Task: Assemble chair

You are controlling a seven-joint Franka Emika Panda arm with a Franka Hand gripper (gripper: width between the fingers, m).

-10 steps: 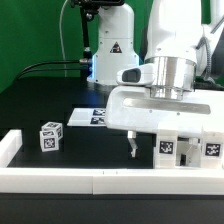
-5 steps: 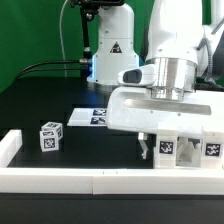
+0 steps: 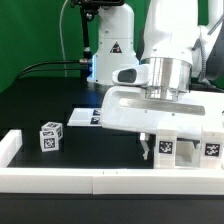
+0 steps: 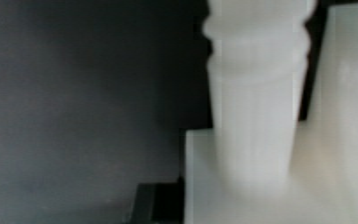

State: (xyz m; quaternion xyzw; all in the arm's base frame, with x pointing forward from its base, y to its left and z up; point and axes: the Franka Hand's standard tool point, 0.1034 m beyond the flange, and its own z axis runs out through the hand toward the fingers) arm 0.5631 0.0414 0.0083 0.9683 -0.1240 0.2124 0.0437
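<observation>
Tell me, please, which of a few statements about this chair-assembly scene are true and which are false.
1. A small tagged cube sits apart from the other parts, at the exterior view's left. True.
2. The end effector hangs high above the table. False: it is low, with its fingers down beside the tagged white parts at the exterior view's right.
3. The table is white. False: it is black, with a white rail along its front.
4. A white turned post shows close up in the wrist view. True.
</observation>
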